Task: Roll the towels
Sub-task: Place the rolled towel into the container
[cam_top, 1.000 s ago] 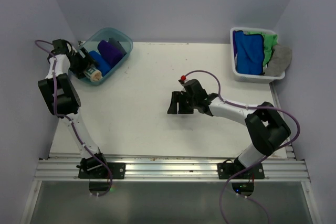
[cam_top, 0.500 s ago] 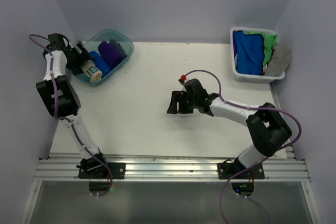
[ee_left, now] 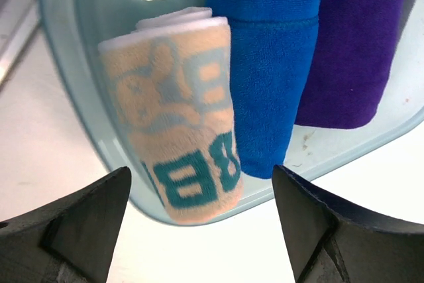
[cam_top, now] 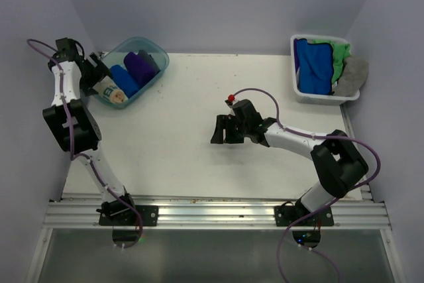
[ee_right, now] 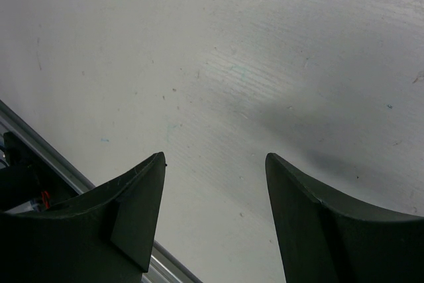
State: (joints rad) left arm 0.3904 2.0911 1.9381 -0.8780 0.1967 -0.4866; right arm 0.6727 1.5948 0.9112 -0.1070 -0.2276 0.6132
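From above and behind, the top view takes in the whole table [cam_top: 179, 130]; the left wrist view looks closely into the tub [ee_left: 66, 44] at its upper left, the right closely at mid-table.

Four rolled towels [ee_left: 275, 71], three loose towels [cam_top: 313, 64], one tub [ee_left: 66, 44], one basket [cam_top: 320, 98]

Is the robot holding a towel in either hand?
No, nothing is held. The left gripper is open near the cream towel; the right gripper is open above the table.

white table [cam_top: 179, 144] enclosed by pale lilac walls [cam_top: 218, 4], evenly lit.
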